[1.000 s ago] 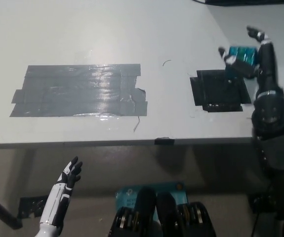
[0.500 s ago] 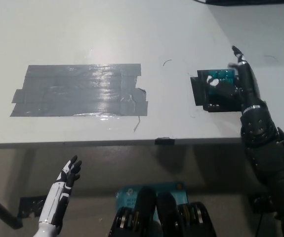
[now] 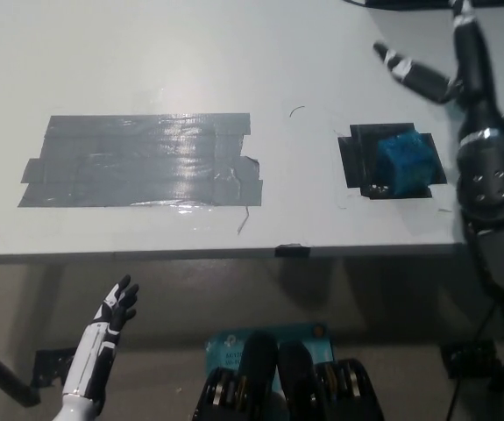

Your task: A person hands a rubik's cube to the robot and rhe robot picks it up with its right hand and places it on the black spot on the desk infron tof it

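Now the rubik's cube [image 3: 405, 163] lies alone on the black spot [image 3: 358, 160], its blue face up, and nothing holds it. Half a second ago the right hand [image 3: 436, 70] was low over this same spot with the cube under its fingers; one second ago it carried the cube just beyond the far right corner of the spot. Since then the hand has let go and has risen away: it now hangs beyond the spot, well apart from the cube, with the fingers [image 3: 398, 65] spread wide and holding nothing. I judge from this that the placing is done (the cube sits mostly inside the black area, toward its right side), and only the return of the arm remains.

The left hand [image 3: 116, 305] rests below the near edge of the desk [image 3: 190, 53], far to the left of the spot, its fingers apart and empty; it has hardly moved.

Some things are not clear. The upper part of the right hand is cut off by the top edge of the picture, so not all its fingers can be seen. The cube is blurred, and I cannot make out its single squares or any colour except blue. If its right edge passes a little over the border of the spot, I cannot tell. To the left of the spot, a wide patch of grey tape [image 3: 142, 160] shines on the desk.
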Motion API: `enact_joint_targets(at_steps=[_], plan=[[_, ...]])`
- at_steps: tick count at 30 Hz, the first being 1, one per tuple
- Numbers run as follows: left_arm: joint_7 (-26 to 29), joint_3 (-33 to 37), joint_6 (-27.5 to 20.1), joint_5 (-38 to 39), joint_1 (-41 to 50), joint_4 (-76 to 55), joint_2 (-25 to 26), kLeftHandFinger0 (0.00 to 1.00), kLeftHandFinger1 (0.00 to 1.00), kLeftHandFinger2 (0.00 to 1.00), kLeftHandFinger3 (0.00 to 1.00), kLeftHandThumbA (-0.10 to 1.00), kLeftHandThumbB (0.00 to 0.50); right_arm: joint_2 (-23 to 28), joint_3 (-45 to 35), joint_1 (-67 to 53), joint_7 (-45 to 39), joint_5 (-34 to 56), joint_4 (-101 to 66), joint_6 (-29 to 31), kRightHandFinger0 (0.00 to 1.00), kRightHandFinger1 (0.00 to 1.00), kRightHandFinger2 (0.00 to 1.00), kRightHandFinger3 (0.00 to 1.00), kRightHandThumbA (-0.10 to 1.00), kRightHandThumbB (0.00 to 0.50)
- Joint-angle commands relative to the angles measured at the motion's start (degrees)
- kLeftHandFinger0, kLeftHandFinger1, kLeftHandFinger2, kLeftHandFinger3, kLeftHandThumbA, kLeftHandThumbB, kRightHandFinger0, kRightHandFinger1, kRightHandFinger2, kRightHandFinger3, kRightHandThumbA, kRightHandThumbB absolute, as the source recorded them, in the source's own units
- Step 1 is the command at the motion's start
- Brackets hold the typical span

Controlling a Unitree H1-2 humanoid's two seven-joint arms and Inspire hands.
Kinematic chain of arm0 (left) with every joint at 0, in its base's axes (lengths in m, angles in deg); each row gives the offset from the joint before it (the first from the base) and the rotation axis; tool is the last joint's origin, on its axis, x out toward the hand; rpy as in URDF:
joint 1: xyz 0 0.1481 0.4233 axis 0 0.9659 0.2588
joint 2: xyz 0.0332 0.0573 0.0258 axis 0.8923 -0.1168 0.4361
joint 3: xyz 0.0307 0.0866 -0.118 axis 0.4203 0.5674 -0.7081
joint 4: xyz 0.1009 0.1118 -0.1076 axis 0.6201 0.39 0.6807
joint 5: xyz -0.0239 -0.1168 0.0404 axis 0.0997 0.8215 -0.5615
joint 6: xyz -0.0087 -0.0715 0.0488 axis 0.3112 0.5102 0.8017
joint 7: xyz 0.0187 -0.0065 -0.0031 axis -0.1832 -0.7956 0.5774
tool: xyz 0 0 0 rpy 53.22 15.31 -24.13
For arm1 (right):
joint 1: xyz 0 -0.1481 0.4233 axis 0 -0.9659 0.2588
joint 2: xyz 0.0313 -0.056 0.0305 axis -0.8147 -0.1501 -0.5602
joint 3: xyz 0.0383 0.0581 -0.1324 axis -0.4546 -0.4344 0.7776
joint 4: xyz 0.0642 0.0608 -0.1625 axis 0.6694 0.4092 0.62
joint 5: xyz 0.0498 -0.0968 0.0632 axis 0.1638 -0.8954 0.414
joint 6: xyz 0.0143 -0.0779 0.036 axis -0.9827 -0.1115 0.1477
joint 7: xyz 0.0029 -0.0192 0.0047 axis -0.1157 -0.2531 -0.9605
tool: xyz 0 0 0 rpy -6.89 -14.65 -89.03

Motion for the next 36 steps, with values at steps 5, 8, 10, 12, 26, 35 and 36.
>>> enact_joint_targets(at_steps=[5,8,10,12,26,35,36], plan=[[-1.0,-0.2,-0.4,0.4,-1.0,-1.6,1.1,1.00,1.00,1.00,1.00,1.00,0.051,1.8,-1.4,-2.0,-3.3,-2.0,-20.4,-7.3,1.00,1.00,1.00,1.00,0.94,0.428],[-1.1,-0.2,-0.2,0.3,-1.9,-1.2,1.3,1.00,1.00,1.00,1.00,1.00,0.058,1.7,-0.7,-6.2,-6.0,-2.9,-34.0,-10.4,1.00,1.00,1.00,1.00,0.98,0.421],[-1.0,0.0,-0.4,0.1,-1.7,-1.0,1.1,1.00,1.00,1.00,1.00,1.00,0.065,0.8,0.0,-10.6,-7.6,-2.8,-43.2,-11.9,1.00,1.00,1.00,1.00,1.00,0.429],[-1.0,0.2,-0.2,0.0,-1.5,-0.9,0.9,1.00,1.00,1.00,1.00,1.00,0.076,-0.1,0.6,-13.7,-7.7,-2.7,-48.3,-11.6,1.00,1.00,1.00,1.00,1.00,0.427],[-1.0,1.5,-2.4,-1.2,-0.1,0.9,1.3,1.00,1.00,1.00,1.00,1.00,0.130,-6.6,7.2,-44.7,-5.1,-1.4,-46.7,-1.1,1.00,1.00,1.00,1.00,0.94,0.268],[-0.1,1.5,-3.2,-1.4,1.0,1.2,0.6,1.00,1.00,1.00,1.00,1.00,0.123,-6.5,8.2,-44.5,-3.8,-2.8,-24.3,5.6,1.00,1.00,1.00,1.00,0.77,0.186],[-0.1,1.5,-3.2,-1.3,0.9,1.2,0.5,1.00,1.00,1.00,1.00,1.00,0.128,-6.5,8.2,-44.4,-4.5,-2.5,-24.0,4.6,1.00,1.00,1.00,1.00,0.83,0.207]])
